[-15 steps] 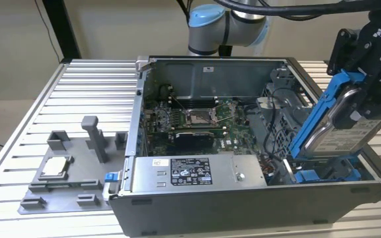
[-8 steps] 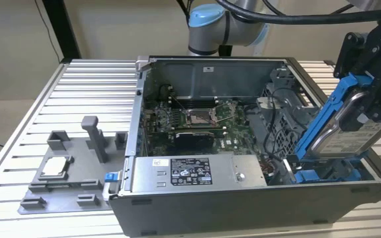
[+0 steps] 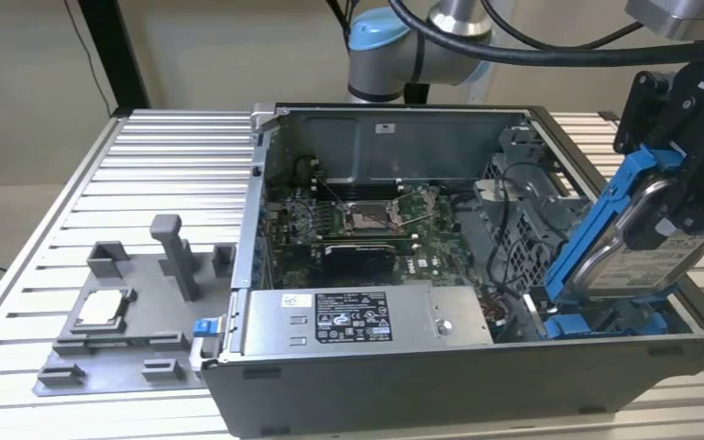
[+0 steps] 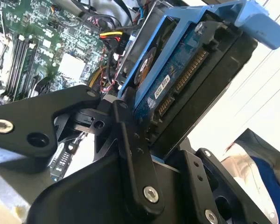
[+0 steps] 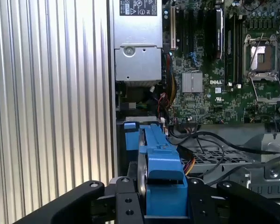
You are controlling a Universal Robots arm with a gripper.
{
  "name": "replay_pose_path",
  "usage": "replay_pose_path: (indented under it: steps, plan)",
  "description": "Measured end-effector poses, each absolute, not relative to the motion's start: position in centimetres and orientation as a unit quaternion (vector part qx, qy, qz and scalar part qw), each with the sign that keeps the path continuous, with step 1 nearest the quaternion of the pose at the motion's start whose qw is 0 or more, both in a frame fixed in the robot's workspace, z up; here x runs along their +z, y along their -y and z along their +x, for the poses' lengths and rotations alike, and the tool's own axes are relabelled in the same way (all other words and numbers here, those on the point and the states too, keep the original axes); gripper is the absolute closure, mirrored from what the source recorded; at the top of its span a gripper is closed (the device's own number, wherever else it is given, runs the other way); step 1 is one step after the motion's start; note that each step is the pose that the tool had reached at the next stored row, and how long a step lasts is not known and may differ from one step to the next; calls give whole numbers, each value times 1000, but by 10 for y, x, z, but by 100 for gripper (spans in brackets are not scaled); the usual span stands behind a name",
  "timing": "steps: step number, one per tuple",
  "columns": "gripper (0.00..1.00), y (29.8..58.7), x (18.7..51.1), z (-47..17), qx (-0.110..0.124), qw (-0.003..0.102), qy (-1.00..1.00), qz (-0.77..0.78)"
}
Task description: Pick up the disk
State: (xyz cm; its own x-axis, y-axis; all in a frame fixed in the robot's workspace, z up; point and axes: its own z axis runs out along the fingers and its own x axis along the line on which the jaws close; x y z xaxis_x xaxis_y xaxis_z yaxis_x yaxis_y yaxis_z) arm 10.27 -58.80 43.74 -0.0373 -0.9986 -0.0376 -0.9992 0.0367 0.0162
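Note:
The disk (image 3: 631, 249), a silver-grey metal drive in a bright blue plastic frame, hangs tilted on edge above the open computer case (image 3: 450, 376) at the exterior view's right. My gripper (image 3: 670, 202) is shut on it from above, its black fingers (image 4: 130, 135) pressed against both flat sides. In the second wrist view the disk (image 4: 177, 79) shows its circuit-board side and connector. In the first wrist view the blue frame of the disk (image 5: 161, 172) sits between the gripper's (image 5: 163, 207) black links. The disk's lower end is just above the blue drive bay (image 3: 609, 323).
Inside the case lie a green motherboard (image 3: 352, 220), loose cables (image 5: 210, 140) and a grey power supply box (image 3: 365, 316). A grey fixture (image 3: 120, 339) holding a small square chip (image 3: 102, 307) stands on the slatted metal table (image 3: 144, 165) at the exterior view's left.

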Motion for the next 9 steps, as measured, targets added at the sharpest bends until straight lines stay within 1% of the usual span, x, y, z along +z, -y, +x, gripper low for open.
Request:
replay_pose_path:
  steps: [3, 9]
  plan:
    - [100, 588, 433, 104, 24, 3, -725, -689]
    - [100, 588, 432, 104, 26, 5, -725, -688]
